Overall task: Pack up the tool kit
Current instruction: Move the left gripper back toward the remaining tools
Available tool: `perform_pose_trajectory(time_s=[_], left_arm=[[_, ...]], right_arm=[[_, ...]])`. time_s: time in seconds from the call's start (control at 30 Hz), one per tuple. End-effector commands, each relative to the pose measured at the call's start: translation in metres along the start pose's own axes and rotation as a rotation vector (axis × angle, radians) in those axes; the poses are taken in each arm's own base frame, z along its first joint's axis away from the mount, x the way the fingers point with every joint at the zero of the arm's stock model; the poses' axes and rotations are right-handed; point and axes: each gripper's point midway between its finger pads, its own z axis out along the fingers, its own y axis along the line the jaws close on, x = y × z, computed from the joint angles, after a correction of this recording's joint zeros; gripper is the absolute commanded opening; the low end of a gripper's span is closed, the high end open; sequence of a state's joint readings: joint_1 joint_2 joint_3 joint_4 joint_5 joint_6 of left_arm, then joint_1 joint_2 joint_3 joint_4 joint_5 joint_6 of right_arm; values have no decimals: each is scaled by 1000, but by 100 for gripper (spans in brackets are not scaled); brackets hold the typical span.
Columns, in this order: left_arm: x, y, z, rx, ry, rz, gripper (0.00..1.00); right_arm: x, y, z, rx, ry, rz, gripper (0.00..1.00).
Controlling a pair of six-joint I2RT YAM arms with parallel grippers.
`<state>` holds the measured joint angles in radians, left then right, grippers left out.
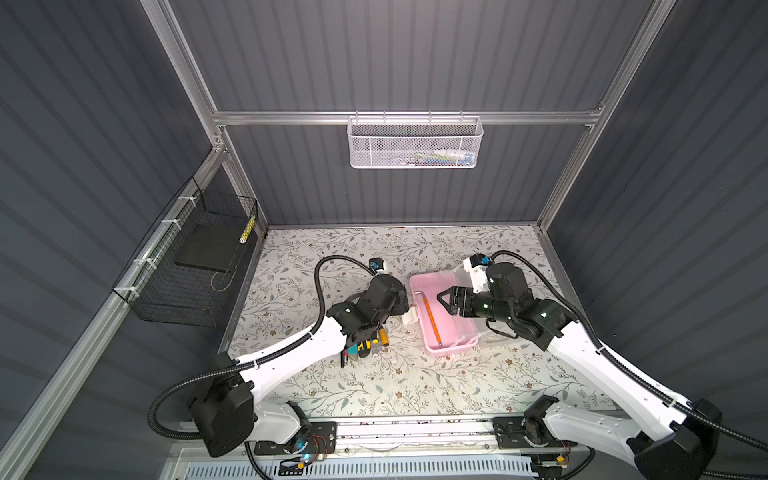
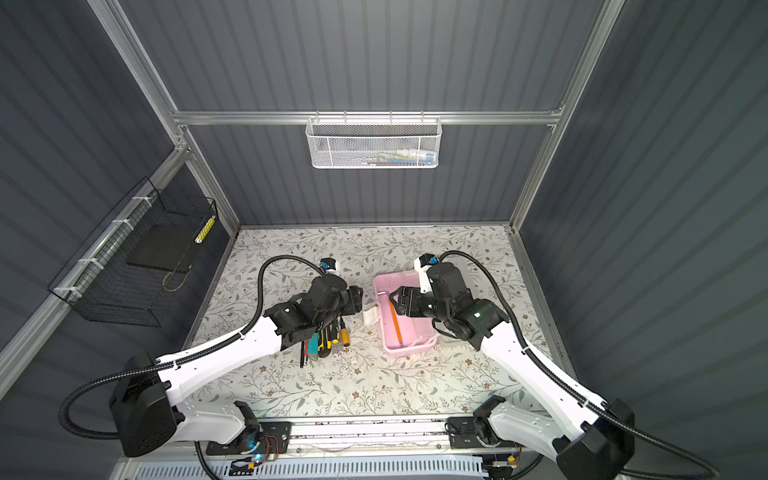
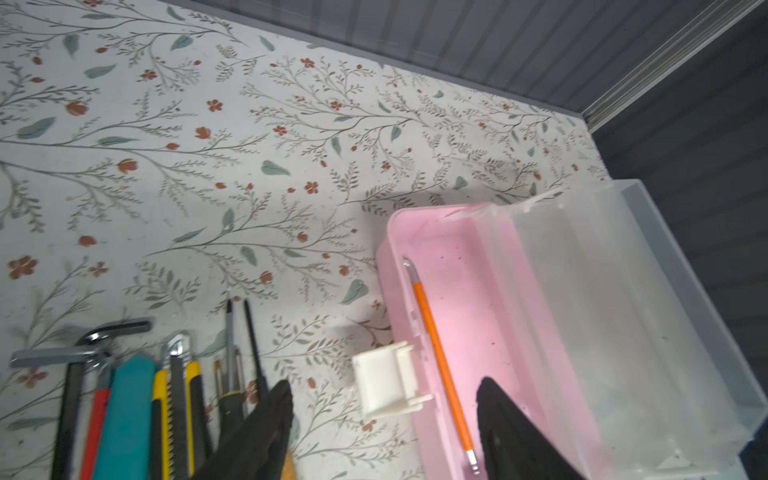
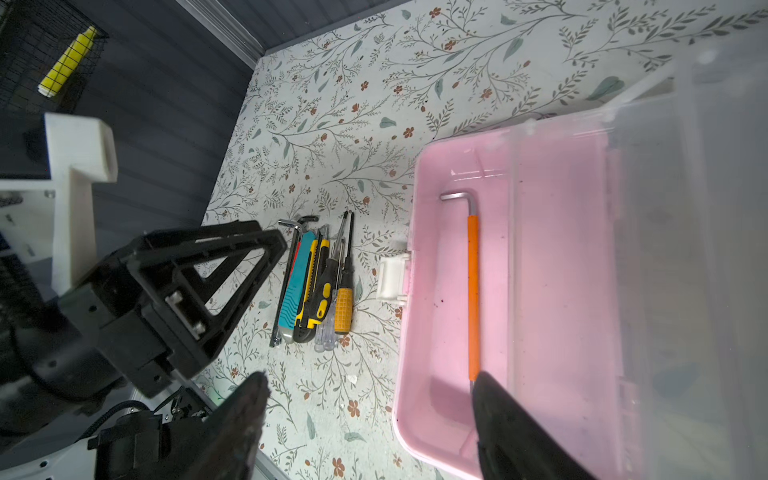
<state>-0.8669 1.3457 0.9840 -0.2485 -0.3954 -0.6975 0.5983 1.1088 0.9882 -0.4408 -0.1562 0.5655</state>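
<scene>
The pink case (image 1: 444, 332) (image 2: 409, 332) lies open at mid-table, its frosted lid (image 3: 602, 291) folded back on the right. An orange-sleeved hex key (image 1: 430, 318) (image 4: 473, 291) rests along the case floor. A white latch (image 3: 386, 386) juts from the case's left wall. To the left of the case, screwdrivers, utility knives and hex keys lie bunched on the table (image 2: 328, 338) (image 4: 316, 286). My left gripper (image 3: 384, 419) is open, well above the latch and left wall, holding nothing. My right gripper (image 1: 446, 301) (image 4: 370, 415) hangs open and empty over the case.
A white mesh basket (image 1: 415, 143) holding small items hangs on the back rail. A black wire basket (image 1: 195, 266) with a yellow item (image 1: 248, 230) is fixed to the left wall. Grey walls enclose the floral table on three sides.
</scene>
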Motion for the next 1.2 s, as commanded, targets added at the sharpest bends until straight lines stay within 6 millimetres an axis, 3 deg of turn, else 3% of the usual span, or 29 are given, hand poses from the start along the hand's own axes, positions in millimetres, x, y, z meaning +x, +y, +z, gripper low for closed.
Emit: perform_pose_trajectory(time_s=[0.0, 0.27, 0.53, 0.67, 0.8, 0.93, 1.03, 1.17], left_arm=[[18, 31, 0, -70, 52, 22, 72], [22, 69, -1, -88, 98, -43, 71], [35, 101, 5, -211, 142, -55, 54], [44, 111, 8, -215, 147, -69, 51], [45, 127, 10, -252, 189, -97, 53], [48, 151, 7, -305, 271, -176, 53], [59, 162, 9, -327, 289, -196, 51], [69, 173, 21, -323, 270, -194, 44]], right_arm=[[1, 4, 12, 33, 30, -29, 77], [17, 18, 23, 83, 67, -72, 78], [47, -2, 16, 133, 69, -18, 77], [57, -5, 19, 139, 84, -26, 77], [52, -5, 29, 184, 119, -44, 77], [41, 14, 42, 196, 212, -49, 77], [48, 24, 60, 122, 232, -26, 76], [62, 22, 80, 70, 218, -12, 75]])
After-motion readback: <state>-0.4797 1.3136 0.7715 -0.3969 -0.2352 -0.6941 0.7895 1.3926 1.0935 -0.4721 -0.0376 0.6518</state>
